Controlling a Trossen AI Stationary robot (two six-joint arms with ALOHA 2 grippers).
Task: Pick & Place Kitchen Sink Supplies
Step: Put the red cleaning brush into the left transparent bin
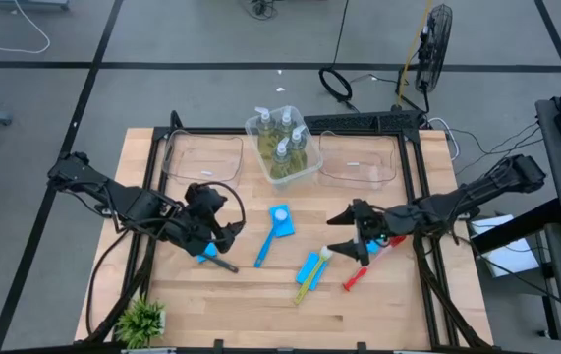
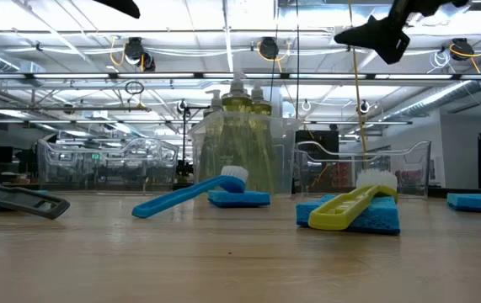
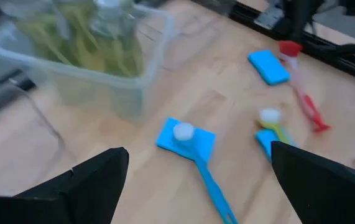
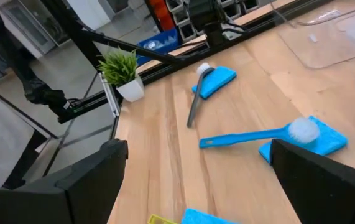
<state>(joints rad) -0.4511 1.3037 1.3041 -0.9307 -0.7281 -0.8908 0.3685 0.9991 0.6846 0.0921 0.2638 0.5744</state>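
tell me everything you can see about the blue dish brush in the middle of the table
The blue dish brush is a slim, bright-blue tool that looks like plastic, with a long flat handle and a round head of white bristles. It lies flat near the table's middle, in front of the clear bin of soap bottles. Its head rests on a flat blue sponge, bristles up, and the handle slopes down from there to the wooden tabletop. Neither gripper touches it; nothing else does.

Bottles [image 1: 283, 138]: in the middle bin [image 1: 305, 169], between two side bins.
Brushes [image 1: 272, 236]: before the bins, each head on a sponge [image 1: 282, 220].
Plant [image 1: 142, 320]: front-left desk [image 1: 251, 305] corner.
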